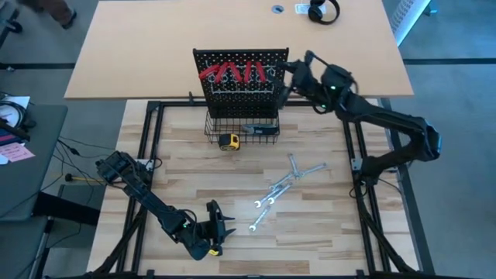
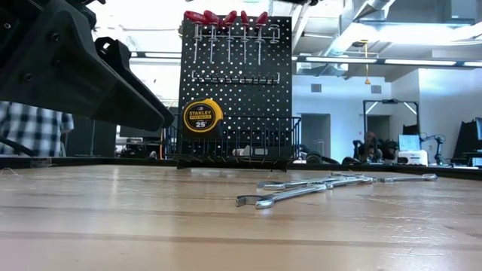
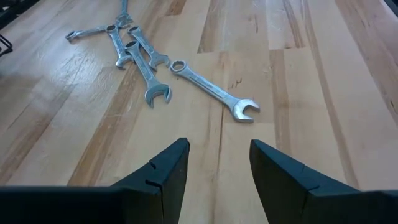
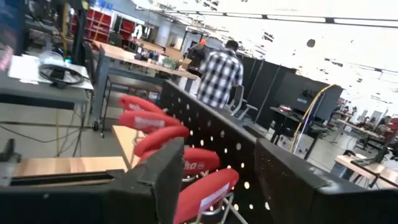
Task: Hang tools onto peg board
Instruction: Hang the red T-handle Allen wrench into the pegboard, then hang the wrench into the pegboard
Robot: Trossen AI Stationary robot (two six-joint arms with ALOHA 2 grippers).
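The black peg board (image 1: 240, 58) stands upright at the table's far side. Several red-handled tools (image 1: 236, 74) hang in a row from its top rail, shafts down (image 2: 226, 45). Several silver wrenches (image 1: 283, 190) lie loose and partly crossed on the wooden table (image 3: 143, 62). My right gripper (image 1: 288, 74) is raised at the board's top right corner and is open. In its wrist view (image 4: 221, 149) the nearest red handle (image 4: 205, 193) shows in the gap between the fingers. My left gripper (image 1: 217, 225) waits open near the front edge (image 3: 217, 149), short of the wrenches.
A black wire basket (image 1: 244, 133) sits at the board's base, with a yellow tape measure (image 1: 228, 142) at its front left. Black frame rails (image 1: 147, 155) border the table. A person in a checked shirt (image 4: 219, 74) stands in the room beyond. Bare wood lies in front of the wrenches.
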